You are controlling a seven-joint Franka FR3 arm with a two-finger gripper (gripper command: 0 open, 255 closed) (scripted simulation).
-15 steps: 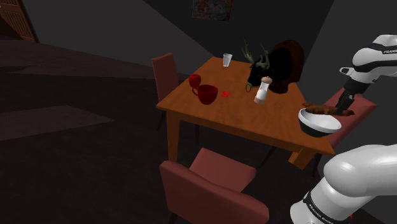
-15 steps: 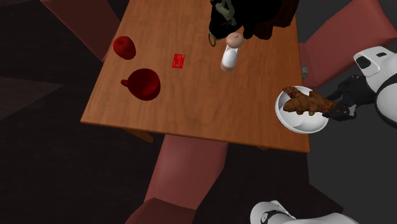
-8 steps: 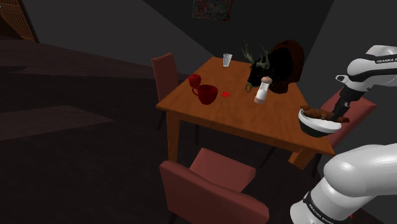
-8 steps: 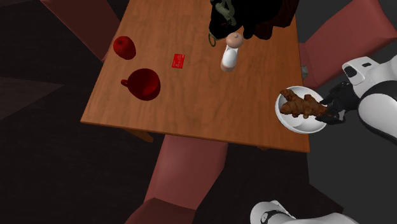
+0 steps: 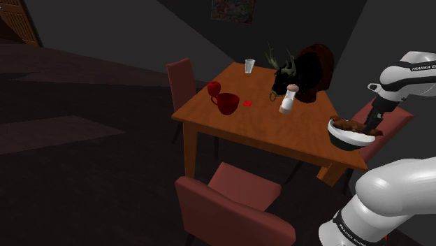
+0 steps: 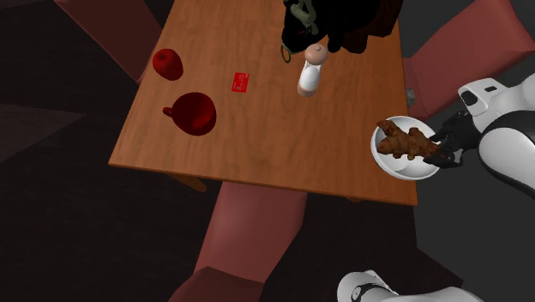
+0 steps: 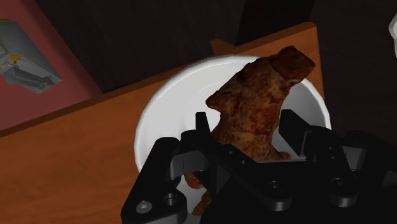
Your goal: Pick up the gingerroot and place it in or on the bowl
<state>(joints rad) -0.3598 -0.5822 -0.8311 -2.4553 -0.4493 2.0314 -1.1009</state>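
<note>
The gingerroot (image 7: 261, 108) is mottled brown with rusty patches; the bowl (image 7: 159, 121) is plain white. The claw (image 7: 246, 122) is all black, the arm (image 5: 391, 189) white. The desk (image 6: 257, 146) is orange-brown with faint grain. Mug (image 6: 197, 112), apple (image 6: 167, 63) and card (image 6: 241, 82) are red; chairs (image 5: 241, 189) dull red.

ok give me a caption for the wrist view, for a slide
black pincer open around a brown gingerroot in the white bowl on the wooden table
</note>
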